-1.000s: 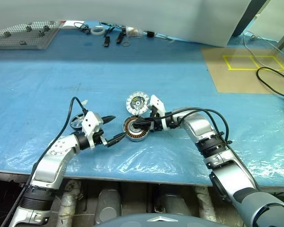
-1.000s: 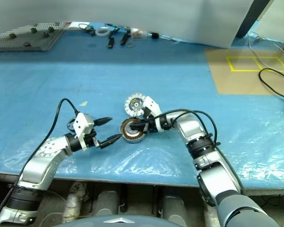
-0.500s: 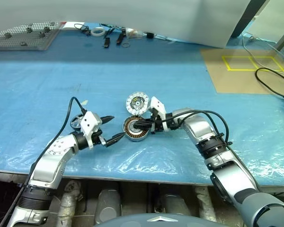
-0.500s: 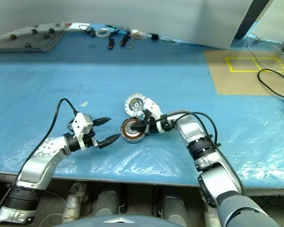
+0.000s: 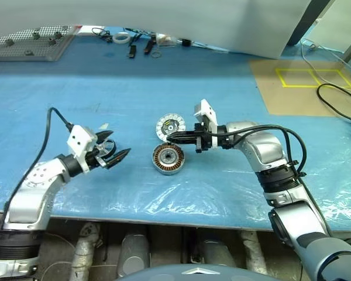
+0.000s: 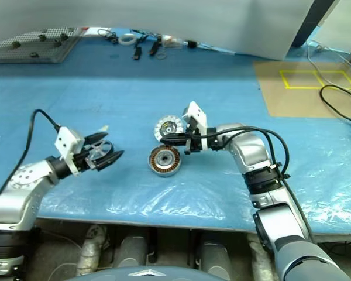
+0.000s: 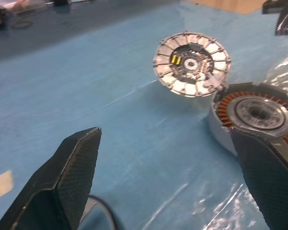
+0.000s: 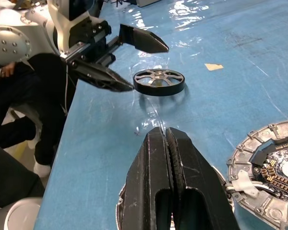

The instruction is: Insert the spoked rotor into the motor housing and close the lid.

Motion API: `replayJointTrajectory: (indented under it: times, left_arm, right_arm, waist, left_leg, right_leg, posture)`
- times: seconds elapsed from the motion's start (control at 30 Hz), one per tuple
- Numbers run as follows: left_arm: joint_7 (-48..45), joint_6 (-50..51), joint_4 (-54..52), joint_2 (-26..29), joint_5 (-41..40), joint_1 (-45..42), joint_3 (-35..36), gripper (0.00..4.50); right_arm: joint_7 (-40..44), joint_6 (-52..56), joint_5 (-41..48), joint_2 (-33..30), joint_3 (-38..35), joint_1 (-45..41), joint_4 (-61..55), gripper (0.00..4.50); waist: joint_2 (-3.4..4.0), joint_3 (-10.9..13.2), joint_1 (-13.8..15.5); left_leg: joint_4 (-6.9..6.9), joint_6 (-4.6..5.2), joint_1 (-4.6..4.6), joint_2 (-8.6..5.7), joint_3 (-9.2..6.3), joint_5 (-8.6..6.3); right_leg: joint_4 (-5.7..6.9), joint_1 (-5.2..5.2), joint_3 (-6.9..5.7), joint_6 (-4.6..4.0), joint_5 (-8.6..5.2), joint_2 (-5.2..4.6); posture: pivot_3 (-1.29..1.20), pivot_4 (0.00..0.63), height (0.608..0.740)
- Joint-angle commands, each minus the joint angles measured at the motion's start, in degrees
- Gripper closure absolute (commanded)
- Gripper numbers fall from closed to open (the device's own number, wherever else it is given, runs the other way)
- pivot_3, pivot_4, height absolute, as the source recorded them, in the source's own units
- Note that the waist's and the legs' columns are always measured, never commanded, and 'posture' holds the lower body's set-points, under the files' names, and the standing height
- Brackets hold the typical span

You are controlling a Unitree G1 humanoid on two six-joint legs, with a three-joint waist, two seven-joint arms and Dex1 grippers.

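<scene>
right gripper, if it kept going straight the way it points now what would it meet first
Probably the left gripper, open around the spoked rotor on the blue table. The right gripper is shut and aims that way, though depth is unclear.

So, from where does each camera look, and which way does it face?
Left eye view: on the head, looking forward and down at the blue table; both arms show.
Right eye view: beside it, same scene, slightly shifted.
Left wrist view: along the open left tool, toward the lid and the motor housing.
Right wrist view: along the shut right tool, toward the spoked rotor and the left tool.
Shared: the lid shows in both wrist views.
</scene>
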Motion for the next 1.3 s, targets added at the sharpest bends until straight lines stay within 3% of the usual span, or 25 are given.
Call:
replayJointTrajectory:
  times: [0.03, 0.23, 0.5, 0.77, 1.03, 1.27, 1.3]
  left_arm:
    - [-3.64, 1.74, 1.59, 6.44, -0.61, -4.75, 3.14, 0.00]
    - [-17.34, -0.75, 17.73, 17.60, 5.95, -21.15, -5.47, 0.00]
    - [-33.86, -12.44, 43.61, 15.55, 19.16, -43.91, -20.88, 0.00]
    - [-41.04, -23.91, 57.56, 11.70, 25.24, -50.86, -25.01, 0.00]
    - [-41.35, -28.02, 60.98, 11.28, 27.06, -51.77, -24.06, 0.00]
    - [-41.20, -29.75, 60.67, 12.15, 27.99, -50.53, -24.07, 2.19]
    - [-41.30, -29.43, 60.35, 12.21, 27.93, -50.19, -23.98, 2.19]
  right_arm:
    - [-0.75, -0.18, 0.91, -0.97, -0.86, 0.88, -1.85, 4.47]
    - [-2.25, -1.48, 0.16, -0.69, -0.02, 1.40, -0.40, 4.47]
    - [-5.18, -1.14, 0.71, -0.06, 0.29, 5.02, -4.02, 4.47]
    - [-3.86, -4.54, 0.41, -7.94, -0.67, 14.84, -15.48, 4.47]
    - [-8.91, 0.35, 1.25, -7.85, -0.70, 14.69, -19.72, 4.47]
    - [-10.46, 4.88, 2.70, -8.17, -0.29, 12.77, -22.23, 4.50]
    - [-10.62, 5.33, 2.76, -8.27, -0.20, 12.52, -22.32, 4.50]
  waist:
    - [0.00, 0.00, 0.17]
    - [0.00, 0.01, 0.41]
    - [-0.04, 0.02, 0.63]
    - [-0.07, 0.04, 1.42]
    - [-0.08, 0.04, 1.56]
    - [-0.08, 0.04, 1.61]
    - [-0.08, 0.04, 1.60]
  left_leg:
    - [0.01, 0.00, 0.00, 0.00, -0.01, 0.00]
    - [0.14, -0.19, -0.02, -0.05, -0.04, 0.11]
    - [0.08, -0.24, -0.17, -0.09, -0.04, 0.15]
    - [-0.01, -0.29, -0.23, -0.07, -0.04, 0.12]
    - [-0.11, -0.32, -0.13, -0.06, -0.06, 0.10]
    - [-0.10, -0.31, -0.14, -0.06, -0.06, 0.11]
    - [-0.10, -0.32, -0.14, -0.06, -0.06, 0.11]
  right_leg:
    - [0.02, 0.01, -0.01, 0.00, 0.00, 0.00]
    - [0.06, 0.02, 0.02, 0.03, 0.03, -0.03]
    - [0.06, -0.08, -0.03, 0.24, 0.15, -0.09]
    - [0.00, -0.10, -0.13, 0.31, 0.19, -0.12]
    - [0.03, -0.09, -0.15, 0.31, 0.19, -0.12]
    - [0.03, -0.09, -0.15, 0.30, 0.19, -0.12]
    - [0.03, -0.09, -0.15, 0.30, 0.19, -0.12]
  posture:
    - [0.00, 0.150, 0.740]
    - [0.00, 0.150, 0.740]
    - [0.00, 0.150, 0.740]
    - [0.00, 0.150, 0.740]
    - [0.00, 0.150, 0.740]
    - [0.00, 0.150, 0.740]
    - [0.00, 0.150, 0.740]
